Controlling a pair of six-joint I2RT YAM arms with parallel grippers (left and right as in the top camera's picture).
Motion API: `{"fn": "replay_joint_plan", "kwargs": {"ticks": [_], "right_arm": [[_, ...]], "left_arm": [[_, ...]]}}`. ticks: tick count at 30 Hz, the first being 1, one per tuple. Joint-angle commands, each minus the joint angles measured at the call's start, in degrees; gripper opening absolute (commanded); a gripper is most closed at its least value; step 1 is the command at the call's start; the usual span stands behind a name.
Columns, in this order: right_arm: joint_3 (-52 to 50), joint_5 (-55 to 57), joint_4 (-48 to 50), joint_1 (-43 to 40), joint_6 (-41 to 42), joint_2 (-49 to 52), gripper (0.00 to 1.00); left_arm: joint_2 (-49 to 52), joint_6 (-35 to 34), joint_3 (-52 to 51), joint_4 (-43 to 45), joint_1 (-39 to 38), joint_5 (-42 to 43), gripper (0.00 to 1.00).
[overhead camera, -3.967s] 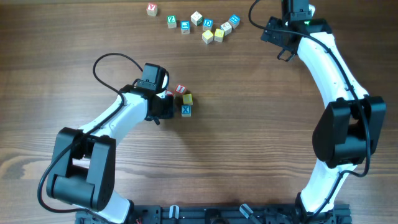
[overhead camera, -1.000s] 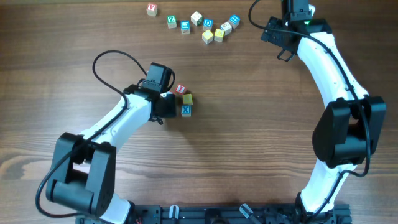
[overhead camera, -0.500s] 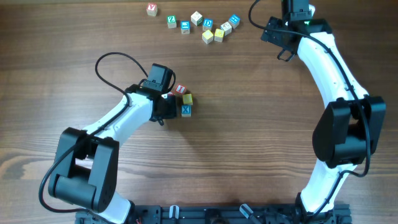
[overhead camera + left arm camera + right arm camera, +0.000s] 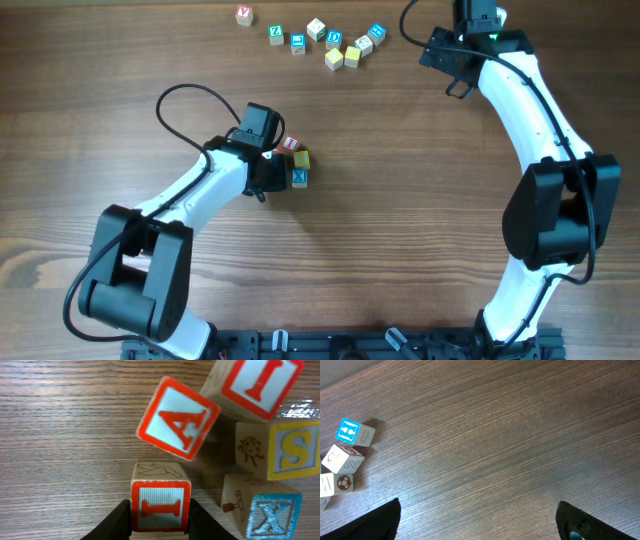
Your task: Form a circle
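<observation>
- While the wooden table [image 4: 420, 210] fills every view, two white-and-black arms reach over it from the near edge.
- Right arm [image 4: 535, 120] stretches up the right side to the far edge, well apart from the circle. The right gripper [image 4: 477, 522] hangs over bare wood, jaws spread wide with nothing between them.
- Left arm [image 4: 190, 200] angles in from the lower left toward the table's middle, a black cable looping above it.
- Left gripper [image 4: 160, 517] is low at the table, its two black fingers [image 4: 119, 522] pressed against opposite sides of one cube, clamped on it.
- Circle [image 4: 294, 160] sits a little left of the table's centre, right at the left gripper's tip. It is a tight, uneven cluster of small wooden letter cubes, not a clean ring.
- Loose cubes [image 4: 325, 40] lie in a ragged line along the far edge, well apart from the circle. A few show at the left edge of the right wrist view, among them a blue-faced cube [image 4: 350, 431].
- Gripped cube [image 4: 160, 504] shows a red "I" and stands square at the cluster's near side.
- "A" cube [image 4: 178, 418], red-framed, lies just beyond it, turned askew to its neighbours.
- Second "I" cube [image 4: 255, 385], yellow "S" cube [image 4: 287, 450] and blue "X" cube [image 4: 262, 512] line the right side, packed close together.
</observation>
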Motion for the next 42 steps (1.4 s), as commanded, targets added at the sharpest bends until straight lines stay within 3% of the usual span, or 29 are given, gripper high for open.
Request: {"fn": "replay_joint_plan", "kwargs": {"ticks": [1, 16, 21, 24, 27, 42], "right_arm": [[0.2, 0.7, 0.1, 0.2, -0.7, -0.3, 1.0], [0.2, 0.7, 0.1, 0.2, -0.7, -0.3, 1.0], [0.2, 0.7, 0.1, 0.2, -0.7, -0.3, 1.0], [0.2, 0.7, 0.1, 0.2, -0.7, -0.3, 1.0], [0.2, 0.7, 0.1, 0.2, -0.7, -0.3, 1.0], [0.2, 0.7, 0.1, 0.4, -0.7, -0.2, 1.0]], "left_arm": [[0.5, 1.2, -0.6, 0.2, -0.5, 0.2, 0.36], [0.5, -0.6, -0.6, 1.5, -0.5, -1.1, 0.34], [0.5, -0.6, -0.6, -0.5, -0.5, -1.1, 0.41], [0.5, -0.6, -0.6, -0.5, -0.5, -1.1, 0.29], [0.5, -1.1, -0.6, 0.1, -0.5, -1.1, 0.26], [0.5, -1.9, -0.6, -0.2, -0.5, -1.1, 0.41]]}}
